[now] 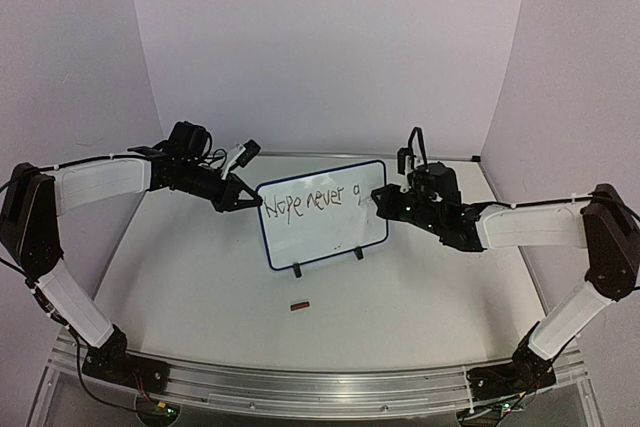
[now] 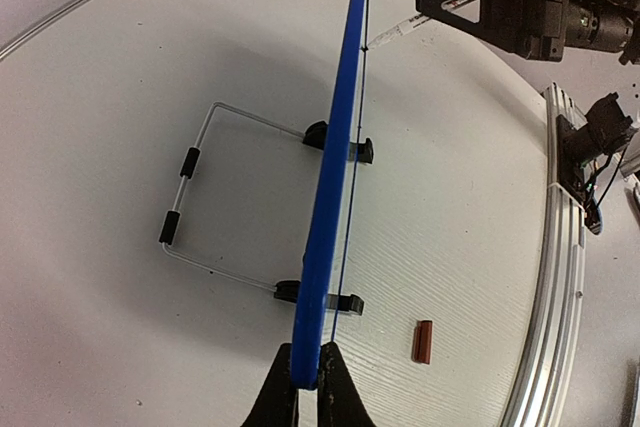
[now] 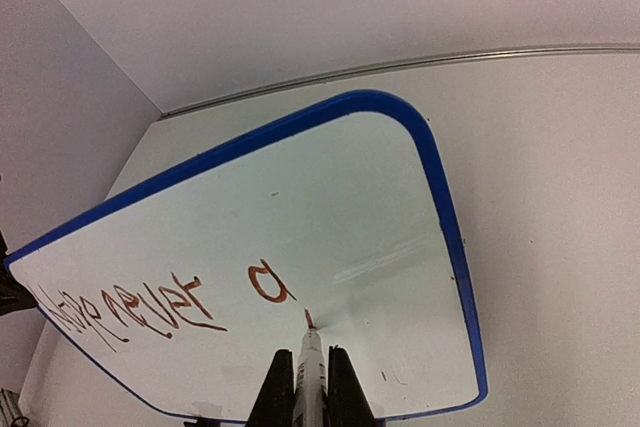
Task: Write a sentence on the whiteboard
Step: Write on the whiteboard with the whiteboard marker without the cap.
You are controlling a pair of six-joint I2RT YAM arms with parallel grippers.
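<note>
Where the whiteboard [image 1: 330, 232] stands, a small brown block [image 1: 299, 305] lies in front.

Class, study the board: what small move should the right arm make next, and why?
Probably a short stroke with the marker finishing the tail of the last letter: the sentence on the whiteboard stops at "Hope never g", its tip sits at that tail, and the left gripper clamps the board's edge.

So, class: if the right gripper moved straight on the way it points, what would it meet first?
The whiteboard: the marker in the right gripper points at its face, tip apparently touching the end of the sentence.
</note>
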